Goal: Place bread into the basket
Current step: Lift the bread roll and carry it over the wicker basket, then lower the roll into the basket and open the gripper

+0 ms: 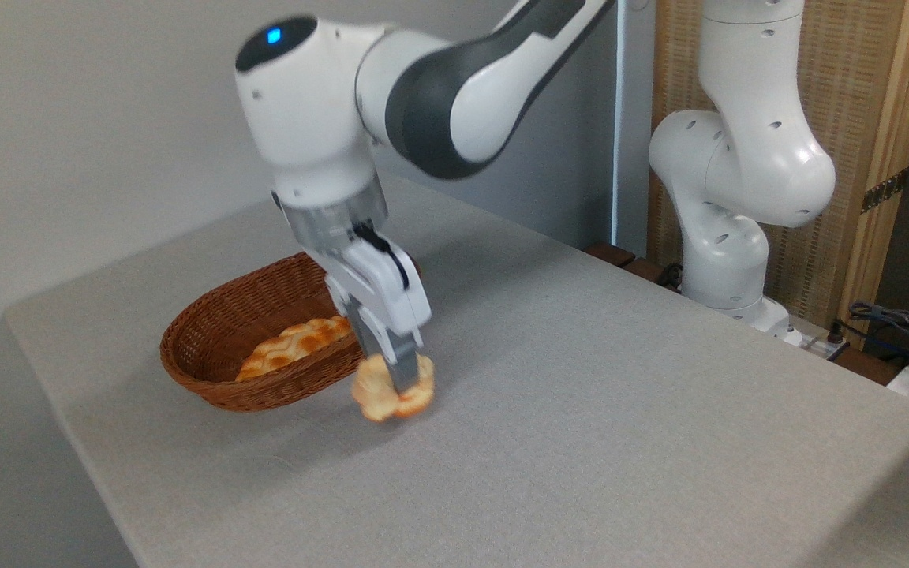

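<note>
A small round lobed bread (375,397) with golden-orange sides hangs just above the grey table, right of the basket's near end. My gripper (398,384) points down and is shut on it, one grey finger (402,364) crossing its front. The oval reddish-brown wicker basket (210,335) sits to the left, partly behind the gripper. Its right end is hidden by the hand.
A longer bumpy orange-brown loaf (290,347) lies inside the basket. The grey table (581,410) spreads wide to the right and front. The arm's white base (727,237) stands at the back right, with cables (896,327) beside it. The table's left edge runs close to the basket.
</note>
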Tool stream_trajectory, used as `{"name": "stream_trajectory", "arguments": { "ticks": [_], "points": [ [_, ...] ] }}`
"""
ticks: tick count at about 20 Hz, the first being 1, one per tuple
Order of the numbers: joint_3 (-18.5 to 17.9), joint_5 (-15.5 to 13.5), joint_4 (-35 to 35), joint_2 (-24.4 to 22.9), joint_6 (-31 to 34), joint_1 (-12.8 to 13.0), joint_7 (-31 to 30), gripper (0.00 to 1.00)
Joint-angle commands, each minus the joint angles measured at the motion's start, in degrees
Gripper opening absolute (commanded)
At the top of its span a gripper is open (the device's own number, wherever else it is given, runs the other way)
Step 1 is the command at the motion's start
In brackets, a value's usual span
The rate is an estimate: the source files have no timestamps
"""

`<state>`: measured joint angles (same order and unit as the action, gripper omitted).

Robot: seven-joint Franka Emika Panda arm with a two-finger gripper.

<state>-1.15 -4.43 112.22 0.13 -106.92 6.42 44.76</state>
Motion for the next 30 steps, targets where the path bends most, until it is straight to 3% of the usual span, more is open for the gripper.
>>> {"name": "stream_trajectory", "arguments": {
  "ticks": [1, 6, 10, 30],
  "points": [
    [1.92, -5.05, -3.84, -1.45, 0.93, 0.35, 0.42, 0.43],
    [6.59, -8.83, -4.99, -1.27, -0.30, 0.35, -2.74, 0.51],
    [10.02, -8.75, -4.99, -0.83, -3.55, 0.35, -9.85, 0.98],
    [10.20, -8.40, -5.08, -0.66, -3.91, 0.26, -10.31, 1.00]
  ]
}}
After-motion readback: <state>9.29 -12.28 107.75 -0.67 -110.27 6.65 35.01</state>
